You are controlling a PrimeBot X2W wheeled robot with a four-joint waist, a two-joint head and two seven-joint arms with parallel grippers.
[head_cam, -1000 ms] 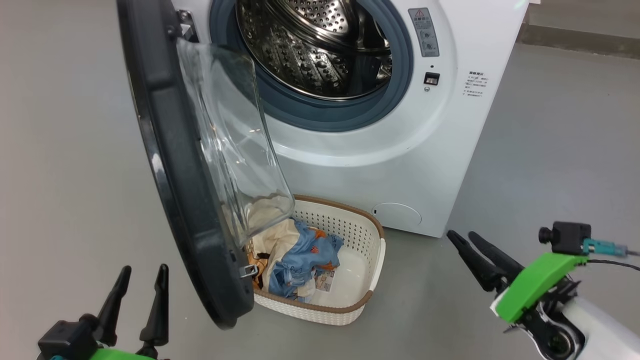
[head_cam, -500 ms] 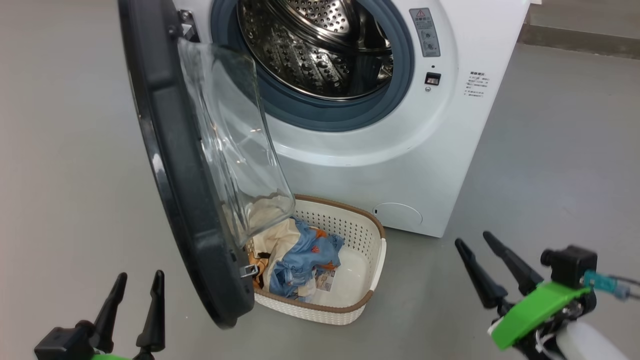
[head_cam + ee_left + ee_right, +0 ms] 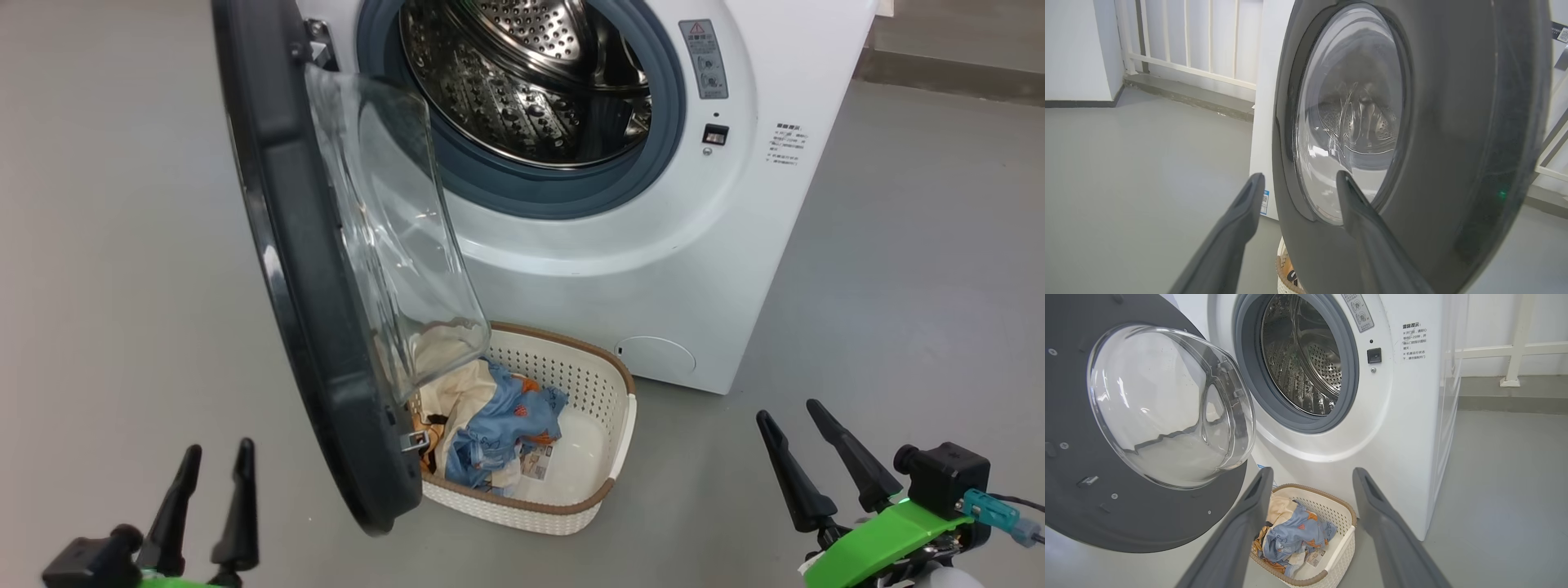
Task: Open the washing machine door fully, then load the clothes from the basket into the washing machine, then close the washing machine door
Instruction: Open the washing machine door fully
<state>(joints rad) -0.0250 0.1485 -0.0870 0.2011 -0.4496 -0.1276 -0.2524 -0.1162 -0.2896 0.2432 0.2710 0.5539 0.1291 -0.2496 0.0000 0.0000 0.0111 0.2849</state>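
Observation:
The white washing machine (image 3: 718,245) (image 3: 1408,428) stands ahead with its steel drum (image 3: 531,73) exposed. Its black door (image 3: 302,310) (image 3: 1453,143) (image 3: 1081,506) hangs open to the left, glass porthole (image 3: 392,229) bulging toward the drum. On the floor below sits the cream basket (image 3: 604,482) (image 3: 1341,547), partly behind the door, holding the clothes: a light blue garment (image 3: 506,420) (image 3: 1294,535) on a cream one (image 3: 457,388). My left gripper (image 3: 214,457) (image 3: 1298,177) is open, low, left of the door's outer face. Right of the basket, my right gripper (image 3: 788,412) (image 3: 1310,473) is open and empty.
Bare grey floor (image 3: 106,286) spreads to the left and right of the machine. A white railing (image 3: 1180,36) and a low step (image 3: 947,65) run along the back wall behind it.
My right gripper has turned and stayed open. The left gripper has moved slightly. The camera has shifted a little, so the machine sits slightly lower and further right in the picture.

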